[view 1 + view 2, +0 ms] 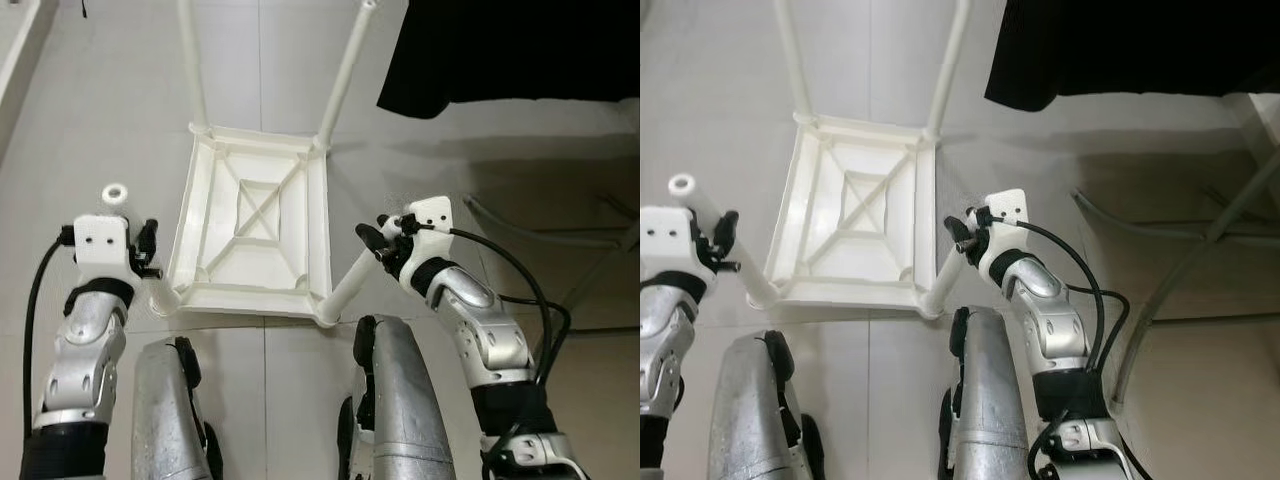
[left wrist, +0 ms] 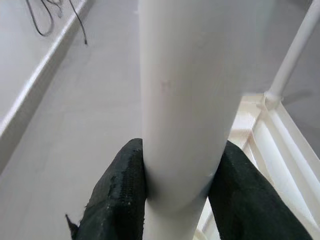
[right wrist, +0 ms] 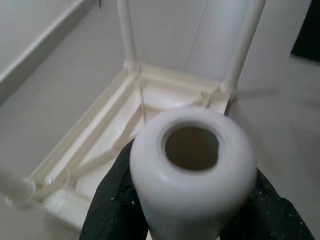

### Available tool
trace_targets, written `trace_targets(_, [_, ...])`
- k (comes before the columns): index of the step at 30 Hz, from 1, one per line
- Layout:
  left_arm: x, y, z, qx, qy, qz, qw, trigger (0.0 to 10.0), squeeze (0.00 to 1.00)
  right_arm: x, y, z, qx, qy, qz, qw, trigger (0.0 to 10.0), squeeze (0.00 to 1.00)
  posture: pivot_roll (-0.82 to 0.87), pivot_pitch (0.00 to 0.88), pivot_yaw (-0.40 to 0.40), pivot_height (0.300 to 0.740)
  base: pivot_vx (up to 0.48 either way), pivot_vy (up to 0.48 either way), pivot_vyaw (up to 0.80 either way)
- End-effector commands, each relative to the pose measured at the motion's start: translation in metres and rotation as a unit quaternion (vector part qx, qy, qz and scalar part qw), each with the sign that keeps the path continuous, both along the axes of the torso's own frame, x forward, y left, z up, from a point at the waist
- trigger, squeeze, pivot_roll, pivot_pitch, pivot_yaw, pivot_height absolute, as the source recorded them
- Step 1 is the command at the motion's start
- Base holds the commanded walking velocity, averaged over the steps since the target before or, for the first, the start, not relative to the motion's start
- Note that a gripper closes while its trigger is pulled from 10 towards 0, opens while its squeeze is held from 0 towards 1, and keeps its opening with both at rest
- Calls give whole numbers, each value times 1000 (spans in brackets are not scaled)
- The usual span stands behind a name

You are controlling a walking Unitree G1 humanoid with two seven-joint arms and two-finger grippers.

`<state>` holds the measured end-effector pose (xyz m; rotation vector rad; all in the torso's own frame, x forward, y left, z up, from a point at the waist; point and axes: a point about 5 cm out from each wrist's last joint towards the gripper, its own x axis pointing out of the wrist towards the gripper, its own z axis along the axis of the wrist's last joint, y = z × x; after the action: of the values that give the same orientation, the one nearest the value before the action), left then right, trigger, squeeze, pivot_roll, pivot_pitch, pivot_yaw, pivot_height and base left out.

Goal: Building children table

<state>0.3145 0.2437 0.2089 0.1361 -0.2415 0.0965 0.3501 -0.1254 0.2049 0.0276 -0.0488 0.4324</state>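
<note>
Gripping both near legs of the upturned tabletop [image 1: 255, 225]: left gripper [image 1: 150, 250] clamps left leg [image 2: 182, 95], right gripper [image 1: 378, 243] clamps right leg [image 3: 192, 165].

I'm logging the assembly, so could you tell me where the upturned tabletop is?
The tabletop lies upside down on the floor ahead of the robot, between the left gripper and right gripper, each gripping a near-corner leg.

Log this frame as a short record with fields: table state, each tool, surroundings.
table: white plastic table upside down on the tiled floor, four legs pointing up
left tool: left tool shut on the near left leg
right tool: right tool shut on the near right leg, close to its open end
far legs: both seated in their corners, untouched
surroundings: black cloth hanging at the upper right
</note>
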Motion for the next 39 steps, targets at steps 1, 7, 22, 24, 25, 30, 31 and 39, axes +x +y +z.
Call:
trace_targets(1, [-4,-22,37,6,-84,-63,994,10000,0,-2,26,4,14,-11,47,999,10000,0,-16,361,-103,535,0,0,0])
trace_targets(7, [-1,-29,52,6,-104,-76,992,10000,0,12,38,27,19,-45,62,997,10000,0,3,319,-100,555,0,0,0])
trace_targets(22, [8,-34,67,-8,-113,-80,990,10000,0,28,40,54,31,-84,59,994,10000,0,34,216,-104,600,0,0,0])
trace_targets(24, [9,-33,68,-9,-113,-81,990,10000,0,28,41,53,33,-83,60,994,10000,0,34,216,-104,605,0,0,0])
trace_targets(25, [10,-34,70,-8,-114,-86,990,10000,0,26,43,51,35,-82,61,994,10000,0,39,208,-101,610,0,0,0])
trace_targets(30, [11,-40,83,0,-125,-111,986,10000,0,18,52,42,54,-75,67,993,10000,0,47,186,-91,635,0,0,0])
trace_targets(31, [12,-42,85,2,-127,-115,985,10000,0,17,54,41,57,-75,69,993,10000,0,52,170,-85,640,0,0,0])
trace_targets(39, [14,-50,97,12,-142,-127,982,10000,0,11,67,39,72,-78,86,991,10000,0,61,143,-72,665,0,0,0])
